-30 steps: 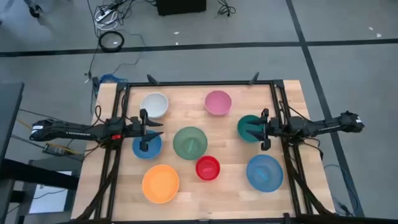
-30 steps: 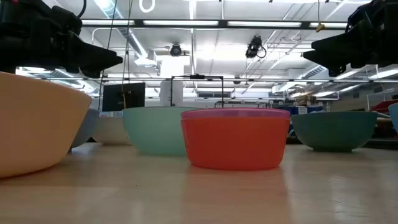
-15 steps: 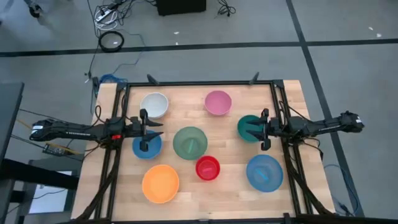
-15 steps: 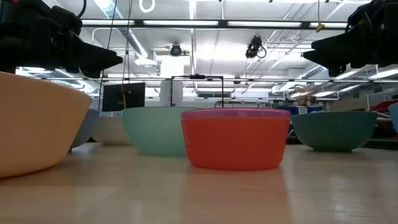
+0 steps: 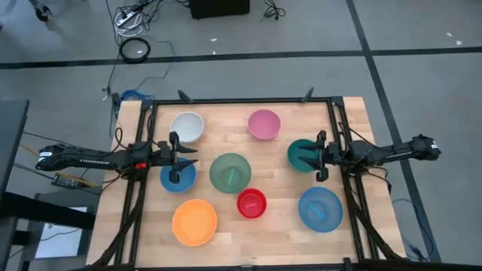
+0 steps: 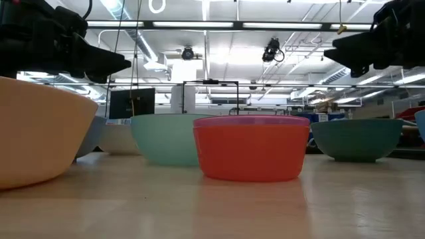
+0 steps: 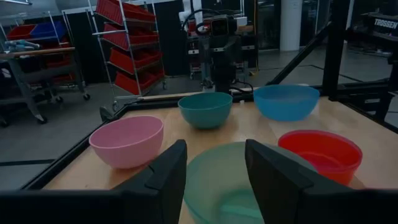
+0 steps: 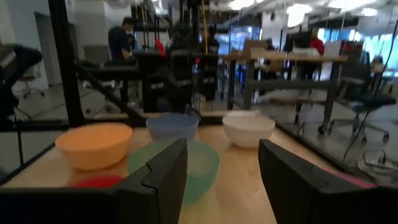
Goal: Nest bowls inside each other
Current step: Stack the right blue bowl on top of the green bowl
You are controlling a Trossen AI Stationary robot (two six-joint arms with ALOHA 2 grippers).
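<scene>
Both hands are part open and empty: the left hand (image 5: 179,159) hovers over the small blue bowl (image 5: 178,177), the right hand (image 5: 312,156) over the teal bowl (image 5: 301,154).

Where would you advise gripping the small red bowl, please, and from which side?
Grip the red bowl by its rim, coming straight down from above, one finger inside and one outside the wall. It sits upright, mouth open, right up against the green bowl, so the rim looks reachable except on that side.

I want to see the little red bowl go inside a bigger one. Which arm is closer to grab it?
Neither clearly: the red bowl sits about midway between the open left hand and open right hand. I'd lean right, probably; the big blue bowl beside it is on that side.
</scene>
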